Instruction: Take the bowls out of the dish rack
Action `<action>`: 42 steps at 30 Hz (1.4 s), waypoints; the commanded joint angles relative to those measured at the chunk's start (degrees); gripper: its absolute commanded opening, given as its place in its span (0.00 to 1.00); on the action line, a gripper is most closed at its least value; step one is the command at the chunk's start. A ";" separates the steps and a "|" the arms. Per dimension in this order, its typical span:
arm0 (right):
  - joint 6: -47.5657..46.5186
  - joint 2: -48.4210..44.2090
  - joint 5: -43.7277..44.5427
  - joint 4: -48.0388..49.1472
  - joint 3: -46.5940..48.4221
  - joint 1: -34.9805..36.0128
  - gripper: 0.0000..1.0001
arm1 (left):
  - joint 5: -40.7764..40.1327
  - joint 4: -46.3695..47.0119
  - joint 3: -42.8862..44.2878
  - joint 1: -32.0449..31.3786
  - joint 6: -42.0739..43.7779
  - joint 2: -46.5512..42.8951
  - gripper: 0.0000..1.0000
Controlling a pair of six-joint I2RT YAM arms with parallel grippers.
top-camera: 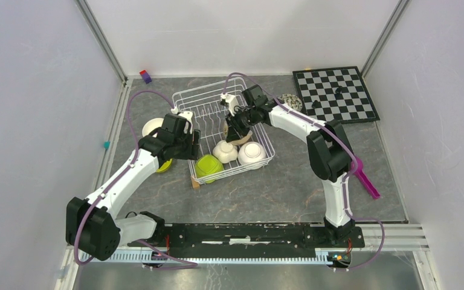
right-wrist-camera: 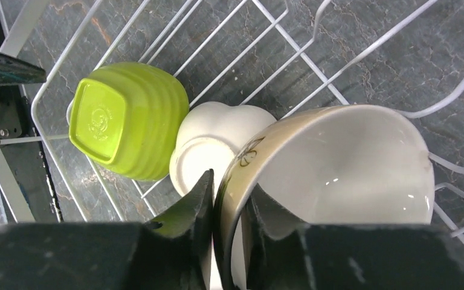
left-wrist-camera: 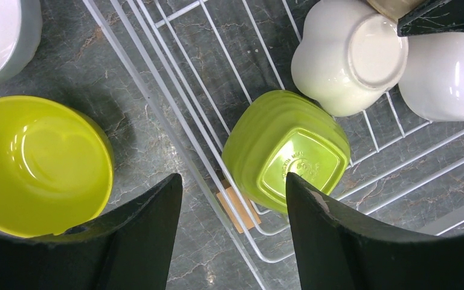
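Nearest the arm bases, a pink utensil lies on the table beside the right arm. Next comes the near end of the dish rack, where three bowls sit upside down in a row: a green ribbed bowl at the left corner, a cream bowl touching it, and a white bowl on the right. The left gripper hangs over the rack's near left edge with its jaws spread wide and nothing between them. Below it, a yellow bowl stands right way up on the table just outside the rack. A little farther back on that side, another white bowl also rests on the table. Toward the middle of the rack, the right gripper is clamped on the rim of a patterned bowl. One finger is inside it and one outside, and the bowl is tilted on its side just behind the cream one. Beyond the rack's far right corner, a speckled bowl sits on the table beside a chessboard. A small purple block lies at the back wall.
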 commanded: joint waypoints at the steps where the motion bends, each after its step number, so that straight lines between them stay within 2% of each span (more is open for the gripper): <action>1: -0.63 -3.55 0.96 -0.19 2.92 0.14 0.15 | -0.97 1.54 0.29 -0.19 1.52 -1.41 0.70; 3: -0.54 -4.49 1.81 -0.36 2.74 0.15 0.02 | -0.98 1.50 0.29 -0.14 1.52 -1.51 0.70; 4: -0.47 -4.89 2.15 -0.44 2.61 0.21 0.00 | -0.95 1.52 0.31 -0.13 1.52 -1.54 0.70; 20: -0.19 -12.04 7.62 -0.52 1.87 0.17 0.00 | -1.12 1.52 0.29 -0.17 1.58 -2.03 0.70; 25: -0.10 -14.97 11.99 -0.97 1.82 0.18 0.00 | -1.20 1.55 0.29 -0.20 1.59 -2.06 0.70; 32: -0.36 -22.22 28.98 -0.38 -1.99 0.21 0.00 | -1.16 1.41 0.46 -0.15 1.61 -2.02 0.70; 37: 0.24 -31.24 40.25 7.83 -13.59 0.20 0.00 | -1.32 1.35 0.64 -0.20 1.61 -2.06 0.70; 42: 2.07 -37.91 55.05 14.13 -24.68 0.12 0.00 | -1.22 1.30 0.64 -0.12 1.61 -2.41 0.71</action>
